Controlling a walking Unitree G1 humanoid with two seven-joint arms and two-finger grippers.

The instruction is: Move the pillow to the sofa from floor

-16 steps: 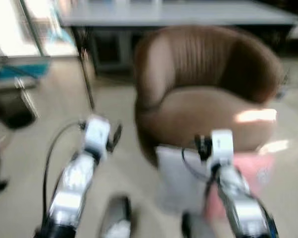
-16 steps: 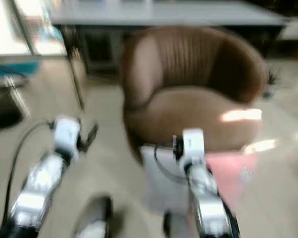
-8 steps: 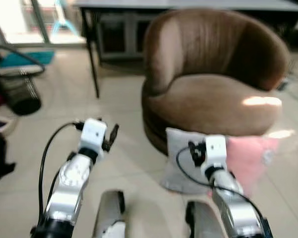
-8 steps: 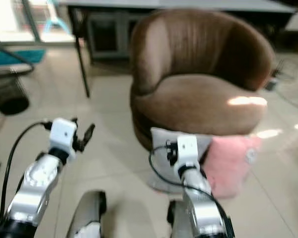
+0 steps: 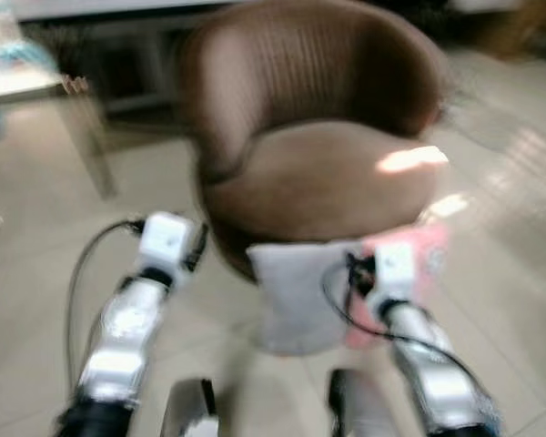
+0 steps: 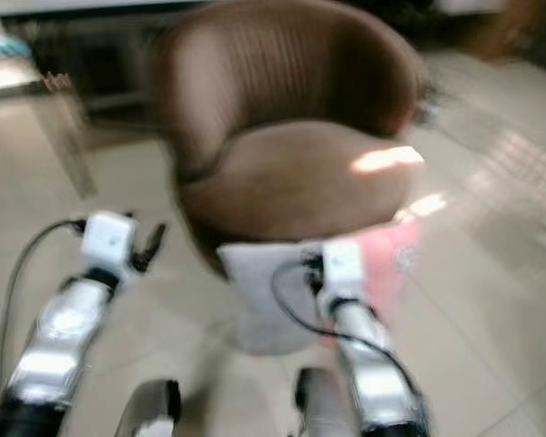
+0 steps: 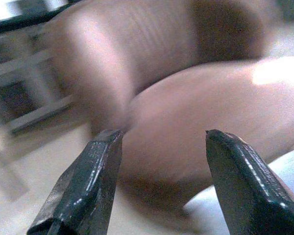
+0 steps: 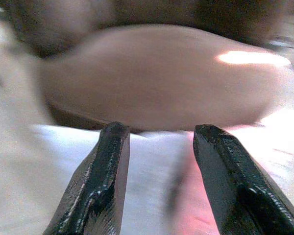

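A grey-white pillow [image 5: 291,296] stands on the tiled floor, leaning against the front of the brown round sofa chair [image 5: 318,173]. A pink pillow [image 5: 429,258] leans beside it on the right. My right gripper [image 8: 161,128] is open, held just above and in front of the grey-white pillow [image 8: 78,161], nothing between its fingers. My left gripper [image 7: 161,134] is open too, raised left of the pillow and facing the sofa's seat [image 7: 210,122]. The pictures are blurred.
A grey table stands behind the sofa, one leg [image 5: 91,159] at the upper left. Pale tiled floor [image 5: 500,209] stretches to the right of the sofa. My two feet [image 5: 189,414] show at the bottom edge.
The whole picture has shifted: the sofa and pillows now sit further left and closer, so the camera has moved. Both arms keep the same raised pose with open fingers.
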